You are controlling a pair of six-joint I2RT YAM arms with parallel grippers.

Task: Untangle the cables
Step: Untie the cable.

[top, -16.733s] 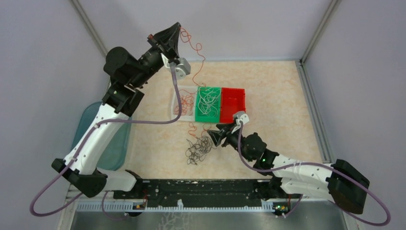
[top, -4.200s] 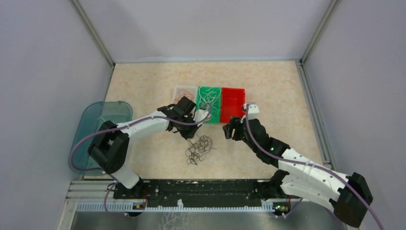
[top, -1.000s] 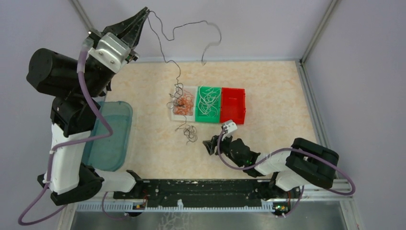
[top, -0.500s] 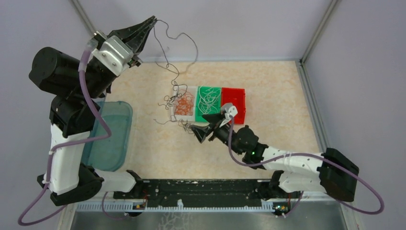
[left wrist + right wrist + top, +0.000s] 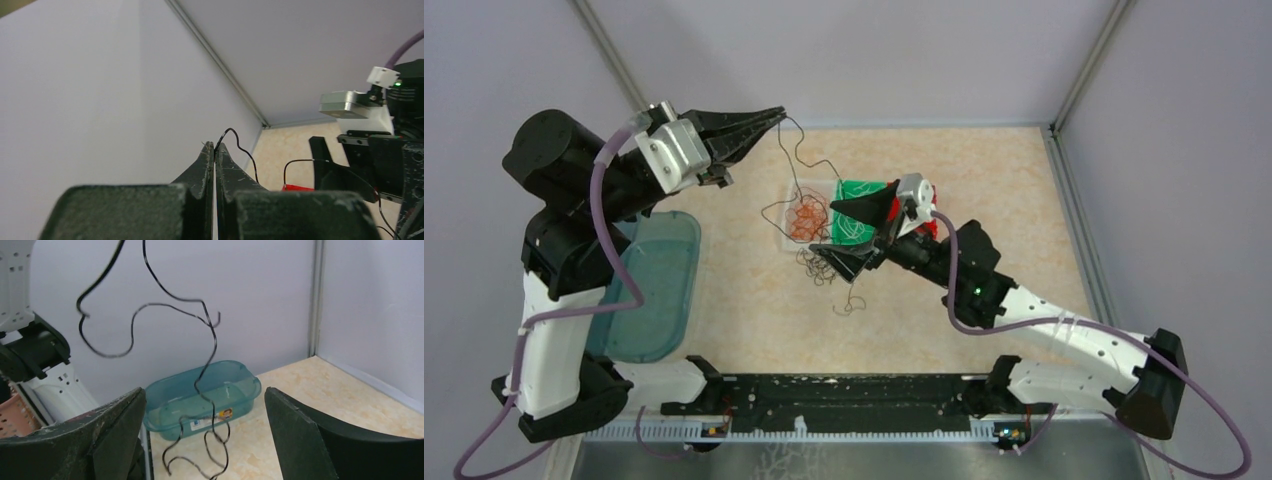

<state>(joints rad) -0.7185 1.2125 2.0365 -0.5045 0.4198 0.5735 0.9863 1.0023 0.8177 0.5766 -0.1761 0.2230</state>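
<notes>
Left gripper (image 5: 776,113) is raised high above the far-left part of the worktop (image 5: 1004,190), with its fingers pressed together on the end of one black cable (image 5: 215,342). In the left wrist view the jaws show no gap, and the cable comes out at their tip in a small arc. From there it hangs in loose curls toward the middle of the worktop and passes over the white tray (image 5: 816,184). In the right wrist view it shows between the two fingers of the right gripper (image 5: 829,228), and I cannot see it touching either of them. This gripper is spread wide above the trays, one finger over the green tray (image 5: 864,188) and the other lower, over the black heap (image 5: 816,268).

The black heap is a small knot of curly cables on the worktop, just at the near side of the white tray. One loose curl (image 5: 854,302) reaches toward the near edge. Whether the held cable is caught in the heap I cannot tell. Orange cables (image 5: 805,218) lie in the white tray, and white cables (image 5: 854,228) lie in the green tray beside it. The red tray (image 5: 932,226) stands at the right of the green one, mostly hidden behind the right wrist. All three trays are in the middle, nearer the far edge. A teal tub (image 5: 659,300) stands at the left edge, well apart from the cables.
</notes>
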